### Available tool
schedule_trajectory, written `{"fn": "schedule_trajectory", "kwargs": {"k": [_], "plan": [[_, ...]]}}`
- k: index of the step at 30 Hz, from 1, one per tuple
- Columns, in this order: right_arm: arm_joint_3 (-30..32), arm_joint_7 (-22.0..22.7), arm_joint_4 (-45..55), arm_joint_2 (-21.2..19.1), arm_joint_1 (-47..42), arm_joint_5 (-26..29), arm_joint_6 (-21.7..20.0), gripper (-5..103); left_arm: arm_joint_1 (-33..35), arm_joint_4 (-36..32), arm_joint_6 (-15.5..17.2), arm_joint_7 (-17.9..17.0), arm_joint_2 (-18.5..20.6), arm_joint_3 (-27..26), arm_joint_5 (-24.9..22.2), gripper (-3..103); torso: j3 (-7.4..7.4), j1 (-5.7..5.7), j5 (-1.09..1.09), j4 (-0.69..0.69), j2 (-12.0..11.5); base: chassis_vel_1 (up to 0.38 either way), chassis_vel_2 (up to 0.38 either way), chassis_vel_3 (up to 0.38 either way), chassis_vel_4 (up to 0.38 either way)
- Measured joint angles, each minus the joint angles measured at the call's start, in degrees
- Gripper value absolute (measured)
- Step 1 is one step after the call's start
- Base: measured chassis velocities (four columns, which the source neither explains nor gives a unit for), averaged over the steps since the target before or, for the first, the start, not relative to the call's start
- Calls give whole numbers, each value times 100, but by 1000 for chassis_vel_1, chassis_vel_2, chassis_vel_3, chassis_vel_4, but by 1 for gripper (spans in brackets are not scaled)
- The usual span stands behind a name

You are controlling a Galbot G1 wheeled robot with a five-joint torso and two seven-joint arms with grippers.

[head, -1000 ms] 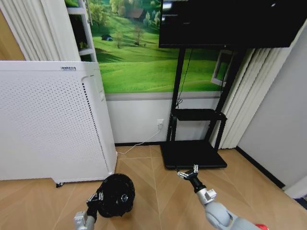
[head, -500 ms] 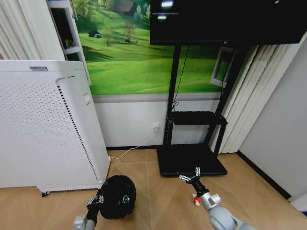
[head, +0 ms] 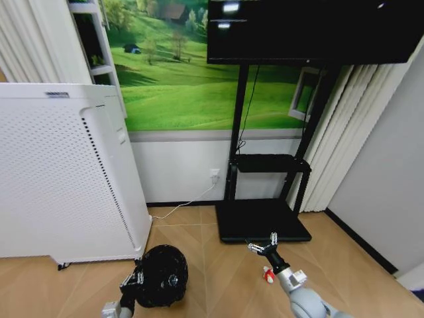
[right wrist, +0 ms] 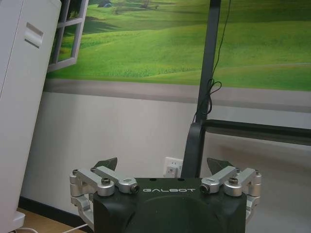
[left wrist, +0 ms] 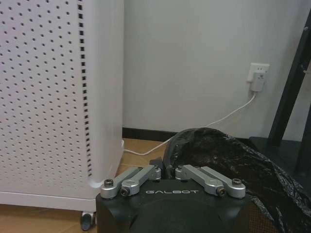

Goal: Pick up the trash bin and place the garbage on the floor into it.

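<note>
Beside tall white perforated appliance (head: 66, 172) | left gripper (head: 136, 279) clamped on small black mesh trash bin (head: 162, 276); right gripper (head: 264, 248) spread, empty | keep bin level, approach small red-and-white litter piece (head: 267, 273).

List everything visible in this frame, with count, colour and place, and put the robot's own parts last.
trash bin: one, black, lined with a black bag, held at the left gripper, low beside the white appliance
red-and-white piece: one, on the floor right by the right arm
appliance: one, tall, white, perforated, on the left
TV stand: one, black, against the wall, carrying a dark screen
wall socket: one, white, with a white cable running to the floor
landscape mural: one, green, on the wall
left gripper: shut on the bin's rim, lower left
right gripper: open, empty, raised before the stand's base
</note>
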Motion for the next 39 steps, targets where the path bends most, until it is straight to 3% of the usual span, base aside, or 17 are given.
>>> {"fn": "schedule_trajectory", "kwargs": {"k": [6, 18, 27, 28, 34, 35, 39], "plan": [[27, -44, -71, 61, -64, -133, 53, 100, -29, 34, 0, 10, -5, 23, -9, 7, 0, 0, 4, -2, -1, -171, -168, 163, 187], [80, -242, -57, 31, -96, 145, 92, 100, -69, 28, 0, -2, 42, 33, -77, 7, 0, 0, 0, 1, -1, 12, -29, -15, 44], [180, -235, -37, 58, -206, 79, 110, 100, -56, 13, -21, 7, 39, 51, -80, 7, -1, 0, -1, -2, -2, 0, -276, -1, 284], [205, -210, -37, 83, -242, 0, 116, 100, -55, 6, -21, 8, 40, 55, -89, 7, -1, 0, 7, -1, -2, -24, -453, 0, 427], [343, 344, 161, 98, -430, -415, -97, 100, -56, 5, -23, 32, 31, 85, -90, 7, -3, -3, 3, -5, -1, -11, -321, 8, 303], [391, 374, 195, 89, -465, -435, -123, 100, -55, 8, -23, 36, 22, 96, -86, 7, -4, -3, 0, 1, -1, 0, 0, 0, 0], [525, 326, 239, 48, -573, -432, -150, 100, -45, 17, -30, 51, -8, 106, -54, 7, -2, -2, 2, -1, -1, 6, 23, 4, -37]]}}
